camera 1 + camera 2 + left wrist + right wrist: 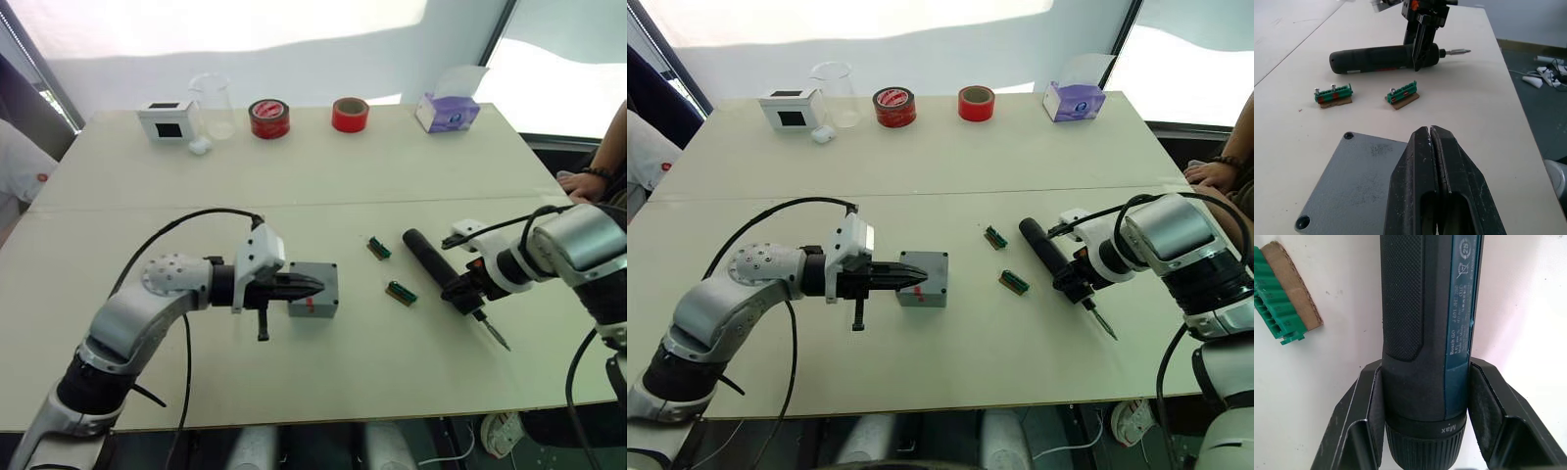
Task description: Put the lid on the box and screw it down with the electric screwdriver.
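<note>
Table point(411, 166): the landmark; everything below is placed against the box.
Box point(315, 294): set near the table's middle, closed over by the lid point(1359, 181), whose flat grey face and corner screw holes are seen in the left wrist view.
Left gripper point(312, 286): fingers pressed together, laid over the lid's top; whether they are bearing down on it cannot be told.
Electric screwdriver point(431, 262): found well to the right of the box, lying low over the table with its bit point(496, 336) pointing toward the near edge.
Right gripper point(1070, 282): closing on the screwdriver just behind the collar, one finger on each side of the barrel.
Handling, screwdriver: judged stiff and fairly heavy for its size; the textured barrel should be taken near the collar so the bit is steered, not the tail.
Handling, lid: judged rigid and smooth, likely to slide unless it is held flat.
Green terminal strips point(1333, 94): two, lying between box and screwdriver.
</note>
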You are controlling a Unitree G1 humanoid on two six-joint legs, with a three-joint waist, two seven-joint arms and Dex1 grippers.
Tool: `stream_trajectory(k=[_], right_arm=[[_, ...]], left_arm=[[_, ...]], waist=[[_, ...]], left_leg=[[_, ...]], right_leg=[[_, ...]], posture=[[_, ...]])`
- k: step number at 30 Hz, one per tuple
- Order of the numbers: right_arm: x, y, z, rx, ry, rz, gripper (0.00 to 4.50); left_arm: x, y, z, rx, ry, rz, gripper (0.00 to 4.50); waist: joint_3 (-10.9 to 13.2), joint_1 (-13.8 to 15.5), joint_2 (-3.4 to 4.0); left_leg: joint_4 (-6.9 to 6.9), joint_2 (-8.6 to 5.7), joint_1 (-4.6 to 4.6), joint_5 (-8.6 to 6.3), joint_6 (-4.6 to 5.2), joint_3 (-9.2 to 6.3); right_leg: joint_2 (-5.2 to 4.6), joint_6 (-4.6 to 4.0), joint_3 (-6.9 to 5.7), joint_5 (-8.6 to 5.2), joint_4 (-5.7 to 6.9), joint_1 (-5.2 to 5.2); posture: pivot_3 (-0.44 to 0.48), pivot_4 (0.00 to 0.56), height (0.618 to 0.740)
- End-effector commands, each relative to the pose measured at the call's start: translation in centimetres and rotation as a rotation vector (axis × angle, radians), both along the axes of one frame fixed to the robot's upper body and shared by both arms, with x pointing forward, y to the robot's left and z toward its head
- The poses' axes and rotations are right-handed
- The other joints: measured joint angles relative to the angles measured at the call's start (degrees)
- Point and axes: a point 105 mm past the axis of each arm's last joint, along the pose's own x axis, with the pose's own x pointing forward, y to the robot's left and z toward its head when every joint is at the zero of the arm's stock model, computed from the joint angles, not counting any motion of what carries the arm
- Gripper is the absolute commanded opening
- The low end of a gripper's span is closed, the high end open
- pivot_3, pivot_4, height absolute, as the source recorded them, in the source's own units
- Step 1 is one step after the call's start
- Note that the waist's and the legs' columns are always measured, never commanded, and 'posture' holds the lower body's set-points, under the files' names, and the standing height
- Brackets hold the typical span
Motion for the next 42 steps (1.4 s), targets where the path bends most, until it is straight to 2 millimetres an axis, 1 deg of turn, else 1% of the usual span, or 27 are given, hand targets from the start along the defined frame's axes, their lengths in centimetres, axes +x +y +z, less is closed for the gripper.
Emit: stream_trajectory(k=[1,3,6,7,10,12,13,14,15,16,17,18,19,20,24,25,27,29,32,34,38,42], right_arm=[[-0.4,-1.6,-1.1,-0.049,0.056,-0.056,1.75],[0.0,-1.8,-0.9,-0.055,0.042,-0.059,1.75],[0.9,-1.9,0.2,-0.05,-0.012,-0.076,1.75],[1.4,-2.1,0.8,-0.049,-0.041,-0.085,1.75],[2.8,-2.5,3.8,-0.033,-0.167,-0.107,1.75],[3.9,-2.5,6.7,-0.005,-0.294,-0.111,1.75],[4.3,-2.5,7.8,0.009,-0.342,-0.113,1.75],[4.8,-1.9,9.5,0.082,-0.416,-0.127,1.75],[5.4,-1.1,11.4,0.155,-0.52,-0.121,1.75],[5.9,-0.2,13.5,0.224,-0.659,-0.091,1.75],[6.0,0.7,16.2,0.328,-0.841,-0.065,1.75],[5.6,1.6,18.7,0.436,-1.025,-0.037,1.75],[4.9,1.8,20.0,0.517,-1.138,-0.049,1.75],[4.2,2.2,20.5,0.575,-1.198,-0.053,1.75],[1.1,5.8,20.9,0.86,-1.268,0.024,1.75],[0.1,7.1,20.8,0.923,-1.277,0.067,1.75],[-1.1,8.9,20.3,0.995,-1.283,0.113,1.75],[-1.7,9.7,19.8,1.014,-1.278,0.123,1.75],[-2.4,12.1,18.0,0.994,-1.264,0.16,1.75],[-2.6,13.2,16.7,0.988,-1.261,0.164,1.75],[-2.6,14.5,15.7,0.979,-1.272,0.183,1.75],[-2.7,15.5,14.7,0.972,-1.267,0.211,1.75]], left_arm=[[0.1,-0.1,0.9,-0.014,-0.045,0.003,0.0],[0.1,-0.1,0.8,-0.016,-0.042,0.008,0.0],[0.3,0.2,0.7,-0.013,-0.038,0.022,0.0],[0.4,0.4,0.7,-0.011,-0.037,0.029,0.0],[1.0,1.0,0.6,-0.001,-0.034,0.056,0.0],[1.4,1.6,0.4,0.009,-0.029,0.077,0.0],[1.6,1.8,0.4,0.014,-0.027,0.083,0.0],[1.7,2.1,0.3,0.018,-0.022,0.089,0.0],[1.8,2.4,0.3,0.023,-0.014,0.094,0.0],[2.0,2.7,0.2,0.027,-0.007,0.097,0.0],[2.2,2.9,0.1,0.032,0.002,0.099,0.0],[2.5,3.0,0.1,0.034,0.01,0.099,0.0],[2.7,3.1,0.0,0.036,0.017,0.099,0.0],[2.9,3.2,0.0,0.037,0.019,0.1,0.0],[3.9,3.5,0.0,0.041,0.025,0.106,0.0],[4.1,3.4,0.2,0.037,0.03,0.107,0.0],[4.3,3.2,0.5,0.032,0.034,0.098,0.0],[4.4,3.0,0.6,0.033,0.032,0.091,0.0],[4.4,2.5,0.9,0.048,0.021,0.066,0.0],[4.3,1.8,0.7,0.076,0.006,0.04,0.0],[4.4,1.3,-0.3,0.121,-0.001,0.02,0.0],[4.5,0.8,-0.9,0.122,0.005,0.019,0.0]], waist=[[-0.02,0.06,-0.04],[-0.05,0.12,-0.08],[-0.06,0.11,-0.1],[-0.06,0.1,-0.1],[0.01,0.16,0.01],[0.06,0.11,0.11],[0.1,0.05,0.19],[0.17,-0.01,0.31],[0.17,-0.21,0.33],[0.18,-0.41,0.31],[0.19,-0.5,0.33],[0.19,-0.48,0.33],[0.19,-0.38,0.32],[0.2,-0.15,0.34],[0.18,0.95,0.32],[0.16,1.15,0.28],[0.17,1.24,0.3],[0.18,1.18,0.32],[0.17,0.95,0.33],[0.16,0.77,0.32],[0.17,-0.22,0.34],[0.17,-0.31,0.34]], left_leg=[[0.01,0.0,0.0,0.0,0.0,-0.01],[0.05,-0.01,0.01,0.0,0.0,-0.03],[0.08,-0.02,0.01,0.0,0.0,-0.03],[0.09,-0.03,0.01,0.0,0.0,-0.03],[0.09,-0.04,0.0,0.0,0.0,-0.03],[0.09,-0.07,-0.12,0.0,0.0,-0.02],[0.09,-0.07,-0.24,0.01,-0.02,-0.02],[0.09,-0.06,-0.38,0.02,-0.04,-0.02],[0.09,-0.06,-0.59,0.07,-0.1,0.0],[0.09,-0.06,-0.77,0.27,-0.45,0.12],[0.07,-0.02,-0.8,0.32,-0.53,0.17],[0.04,0.01,-0.8,0.38,-0.61,0.19],[-0.04,0.08,-0.8,0.44,-0.71,0.19],[-0.06,0.15,-0.81,0.47,-0.77,0.16],[0.02,0.16,-0.83,0.51,-0.82,-0.01],[0.05,0.06,-0.82,0.48,-0.75,0.01],[0.13,0.01,-0.79,0.32,-0.46,0.01],[0.14,0.0,-0.79,0.25,-0.33,-0.02],[0.12,-0.01,-0.79,0.27,-0.36,-0.02],[0.11,0.0,-0.79,0.28,-0.38,-0.02],[0.11,0.0,-0.77,0.29,-0.39,0.0],[0.1,0.03,-0.75,0.3,-0.4,-0.01]], right_leg=[[0.0,0.0,0.0,0.0,0.0,0.02],[0.0,0.0,-0.01,0.0,0.0,0.05],[-0.02,-0.02,-0.01,0.01,-0.03,0.09],[-0.02,-0.04,-0.01,0.03,-0.03,0.09],[-0.03,-0.05,0.0,0.04,-0.02,0.05],[-0.04,-0.04,0.0,0.04,0.02,-0.09],[-0.04,-0.04,0.0,0.04,0.05,-0.23],[-0.03,-0.03,0.0,0.05,0.06,-0.38],[-0.03,-0.02,0.01,0.06,0.13,-0.61],[-0.03,-0.02,0.1,0.05,0.37,-0.97],[-0.01,-0.02,0.11,0.05,0.5,-1.06],[0.03,-0.02,0.12,0.04,0.58,-1.13],[0.1,-0.03,0.12,0.04,0.62,-1.17],[0.19,-0.03,0.11,0.04,0.67,-1.19],[0.24,-0.04,0.04,0.03,0.75,-1.09],[0.14,-0.04,0.07,0.04,0.77,-1.04],[0.08,-0.04,0.07,0.05,0.76,-0.96],[0.08,-0.04,0.07,0.05,0.78,-0.99],[0.11,-0.04,0.07,0.05,0.81,-1.02],[0.13,-0.04,0.07,0.05,0.81,-1.04],[0.17,-0.04,0.1,0.04,0.81,-1.05],[0.22,-0.04,0.11,0.04,0.81,-1.08]], posture=[[0.0,0.15,0.74],[0.0,0.15,0.74],[0.0,0.15,0.74],[0.0,0.15,0.74],[0.0,0.15,0.74],[0.0,0.15,0.74],[0.0,0.15,0.74],[0.0,0.15,0.74],[0.0,0.15,0.74],[0.0,0.15,0.74],[0.0,0.15,0.74],[0.0,0.15,0.74],[0.0,0.15,0.74],[0.0,0.15,0.74],[0.0,0.15,0.74],[0.0,0.15,0.74],[0.0,0.15,0.74],[0.0,0.15,0.74],[0.0,0.15,0.74],[0.0,0.15,0.74],[0.0,0.15,0.74],[0.0,0.15,0.74]])
